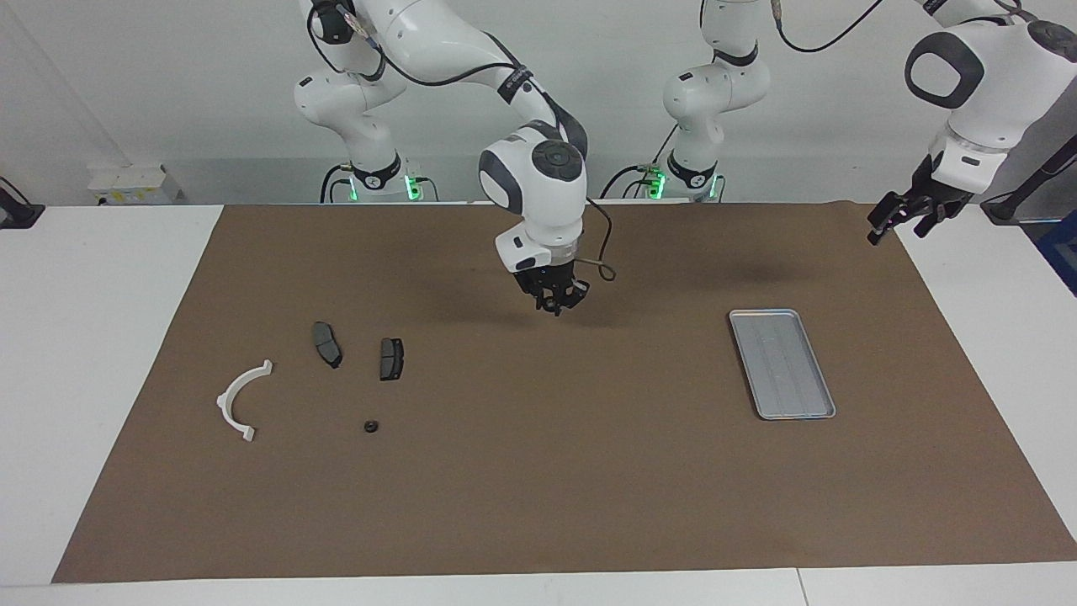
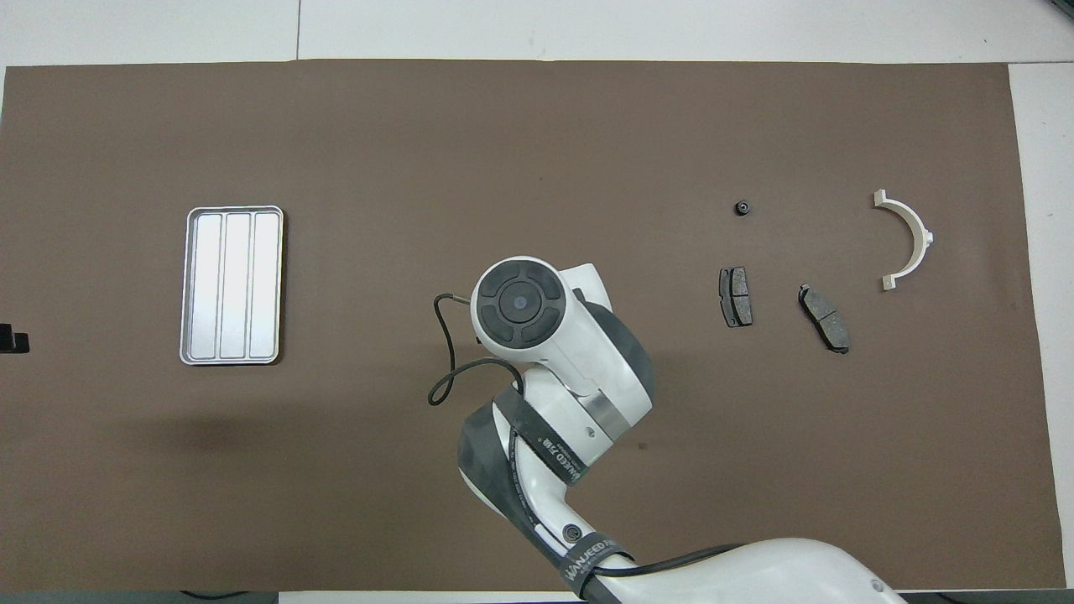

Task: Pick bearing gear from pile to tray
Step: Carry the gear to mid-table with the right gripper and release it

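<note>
Brown mat (image 1: pixel 538 488) lies flat over the white desk (image 1: pixel 92 337), covering most of it. Small white box (image 1: pixel 135 183) sits at the desk's robot-side edge, against the wall.

One word can be made out: "WANJEED", in white capitals on the black strap (image 2: pixel 587 558) wrapped around the right arm (image 2: pixel 570 394), seen from overhead. A second strap (image 2: pixel 545 440) carries lettering too small to read.
</note>
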